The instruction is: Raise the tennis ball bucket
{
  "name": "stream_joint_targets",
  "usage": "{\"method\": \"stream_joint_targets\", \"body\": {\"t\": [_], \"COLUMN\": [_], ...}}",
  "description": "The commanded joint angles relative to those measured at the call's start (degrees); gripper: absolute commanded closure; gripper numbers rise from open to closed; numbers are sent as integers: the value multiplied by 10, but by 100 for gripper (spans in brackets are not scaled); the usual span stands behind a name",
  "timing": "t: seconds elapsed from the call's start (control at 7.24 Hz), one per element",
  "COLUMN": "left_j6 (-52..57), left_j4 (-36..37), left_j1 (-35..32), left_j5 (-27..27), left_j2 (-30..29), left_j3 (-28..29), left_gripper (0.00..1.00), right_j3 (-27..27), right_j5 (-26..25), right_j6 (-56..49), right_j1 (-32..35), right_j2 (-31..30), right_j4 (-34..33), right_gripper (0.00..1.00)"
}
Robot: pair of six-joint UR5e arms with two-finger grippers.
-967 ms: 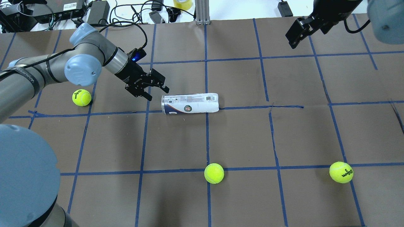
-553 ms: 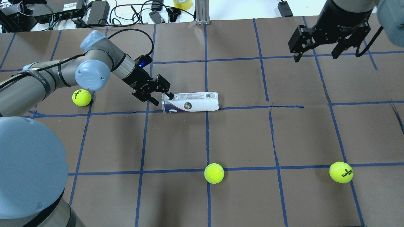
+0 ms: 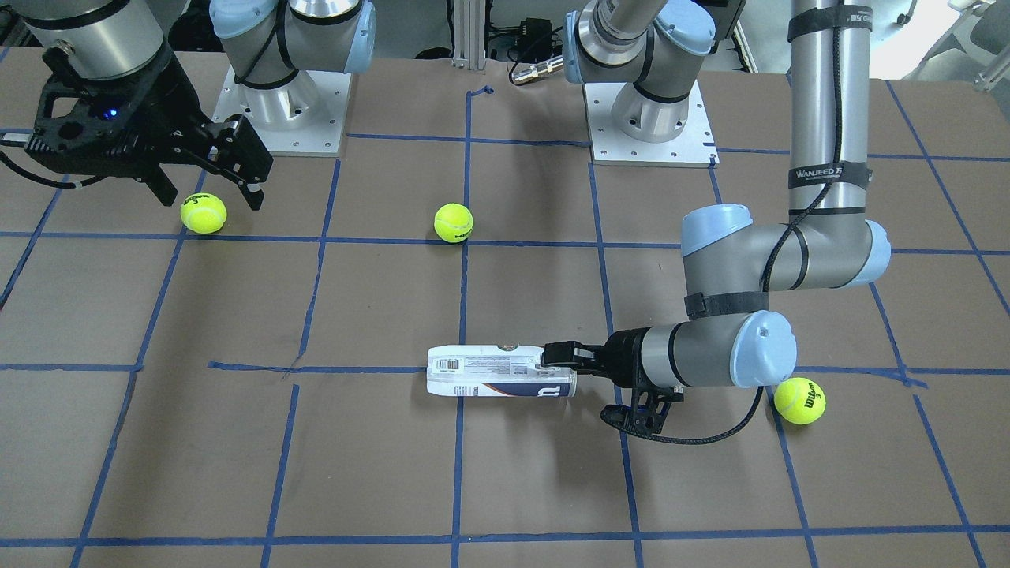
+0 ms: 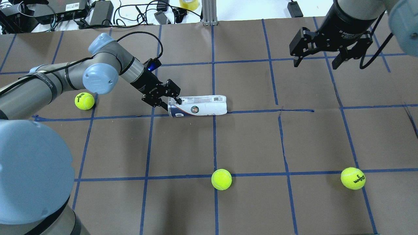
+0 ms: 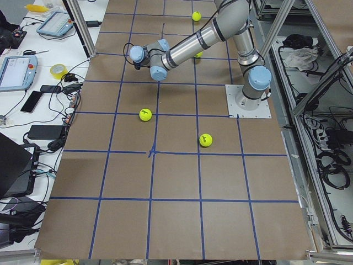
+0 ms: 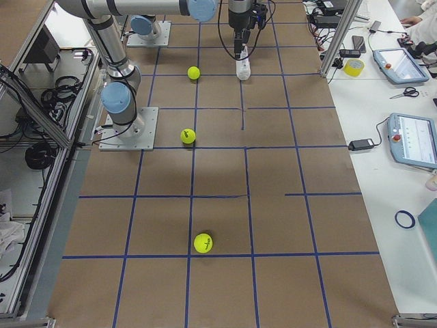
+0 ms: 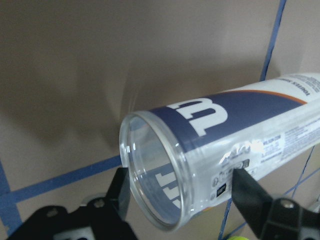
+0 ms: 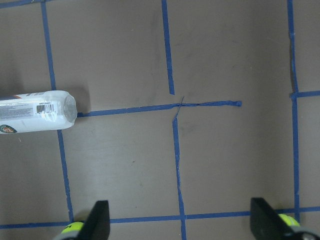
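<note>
The tennis ball bucket (image 4: 197, 106) lies on its side on the brown paper-covered table (image 4: 248, 140), a little left of centre and in the far half as seen from over the robot's shoulders, its length running left to right over a blue tape line (image 4: 271, 111). Its clear open mouth faces left and its closed end right; the navy band with the white "W" sits next to the mouth, with the round emblem and the barcode further along the white label. The left gripper (image 4: 170, 103) reaches in low from the left with its jaws partly open and closing, one finger (image 7: 250, 197) on each side of the bucket's mouth end; the left wrist camera shows both fingers right against the clear wall, though whether they press on it cannot be told, and the bucket rests on the table. The right gripper (image 4: 316, 62) hangs above the far right of the table, well apart from the bucket, its jaws wide apart and holding nothing. Three yellow-green tennis balls sit on the paper: one at the left (image 4: 84, 101) near the left arm's elbow, one near centre (image 4: 221, 179), and one near right (image 4: 353, 178)
</note>
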Motion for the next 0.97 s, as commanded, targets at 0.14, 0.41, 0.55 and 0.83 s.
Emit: {"method": "stream_joint_targets", "body": {"t": [0.14,0.41,0.55,0.83], "left_j6": [6,5,-1,-26], "left_j4": [0,1,0,0], "left_j1": [2,5,6,5], "left_j5": [-61,-66,-70,-101], "left_j2": [4,9,16,18], "left_j3": [3,3,6,20], "left_gripper": [52,67,69,89], "right_j3": [18,23,25,25], "right_j5": [37,40,38,32], "right_j6": [-1,1,1,-1], "right_j1": [-3,0,-3,-3], "right_j2": [-2,-10,-7,-25], "right_j4": [-19,-21,-26,-26], "right_gripper": [0,0,0,0]}}
